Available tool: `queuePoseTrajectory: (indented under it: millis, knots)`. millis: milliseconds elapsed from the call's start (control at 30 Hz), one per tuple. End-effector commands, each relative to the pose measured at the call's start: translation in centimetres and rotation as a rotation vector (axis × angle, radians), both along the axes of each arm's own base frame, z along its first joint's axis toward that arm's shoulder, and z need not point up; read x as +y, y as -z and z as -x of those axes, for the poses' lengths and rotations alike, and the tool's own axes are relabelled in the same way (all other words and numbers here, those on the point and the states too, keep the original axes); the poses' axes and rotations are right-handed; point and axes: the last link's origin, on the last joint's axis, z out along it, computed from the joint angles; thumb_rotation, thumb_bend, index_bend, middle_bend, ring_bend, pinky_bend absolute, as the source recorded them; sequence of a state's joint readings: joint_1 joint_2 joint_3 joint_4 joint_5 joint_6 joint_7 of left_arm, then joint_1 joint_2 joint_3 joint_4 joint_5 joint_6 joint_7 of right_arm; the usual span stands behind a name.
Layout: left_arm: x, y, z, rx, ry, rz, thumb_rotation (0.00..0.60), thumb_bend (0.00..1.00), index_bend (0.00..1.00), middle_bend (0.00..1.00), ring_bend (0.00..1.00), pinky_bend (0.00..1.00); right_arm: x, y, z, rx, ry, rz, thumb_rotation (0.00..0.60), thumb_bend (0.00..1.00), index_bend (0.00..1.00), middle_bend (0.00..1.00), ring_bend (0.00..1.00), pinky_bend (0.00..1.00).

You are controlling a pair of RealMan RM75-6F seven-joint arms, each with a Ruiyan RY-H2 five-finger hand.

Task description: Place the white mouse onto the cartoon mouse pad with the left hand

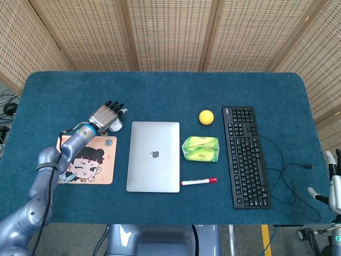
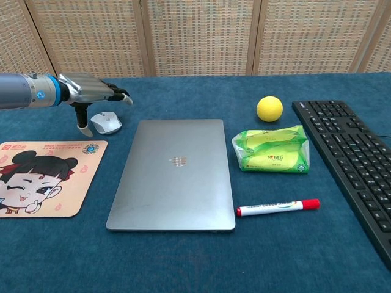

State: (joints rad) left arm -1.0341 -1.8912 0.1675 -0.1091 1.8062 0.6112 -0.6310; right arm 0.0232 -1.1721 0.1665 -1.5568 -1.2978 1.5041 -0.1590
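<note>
The white mouse [image 2: 107,122] lies on the blue cloth just beyond the far right corner of the cartoon mouse pad [image 2: 43,177], left of the laptop. My left hand [image 2: 91,91] hovers over the mouse's far side with its fingers spread and its thumb hanging down beside the mouse; it holds nothing. In the head view the left hand [image 1: 107,116] covers part of the mouse [image 1: 116,126], and the mouse pad [image 1: 88,160] lies under the forearm. My right hand [image 1: 332,184] shows at the right edge off the table, its fingers apart and empty.
A closed silver laptop [image 1: 154,156] lies right of the pad. Further right are a green packet [image 1: 201,149], a yellow ball [image 1: 206,117], a red-capped marker [image 1: 199,182] and a black keyboard [image 1: 245,156] with its cable trailing right.
</note>
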Motion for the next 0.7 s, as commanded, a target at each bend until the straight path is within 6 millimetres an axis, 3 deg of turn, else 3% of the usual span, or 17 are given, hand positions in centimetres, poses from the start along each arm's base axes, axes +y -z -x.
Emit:
queuePoseTrajectory:
  millis: [33,400,600,700]
  knots:
    - [0.12,0.38,-0.23,0.013,-0.009,0.000,0.600,0.11,0.13,0.04,0.06,0.15,-0.05,0.01,0.04,0.002,0.003,0.002,0.600,0.00,0.00,0.00,0.00,0.00]
    - [0.54,0.82,-0.82,0.050,-0.011,-0.023,0.600,0.16,0.42,0.31,0.30,0.37,-0.24,0.13,0.24,0.001,0.017,0.003,0.600,0.00,0.00,0.00,0.00,0.00]
    - [0.67,0.50,-0.82,0.062,0.001,-0.037,0.600,0.18,0.55,0.42,0.39,0.45,-0.31,0.14,0.27,-0.003,0.019,0.004,0.600,0.00,0.00,0.00,0.00,0.00]
    - [0.75,0.17,-0.70,0.064,0.004,-0.044,0.600,0.18,0.57,0.44,0.41,0.46,-0.31,0.15,0.25,-0.005,0.018,0.004,0.600,0.00,0.00,0.00,0.00,0.00]
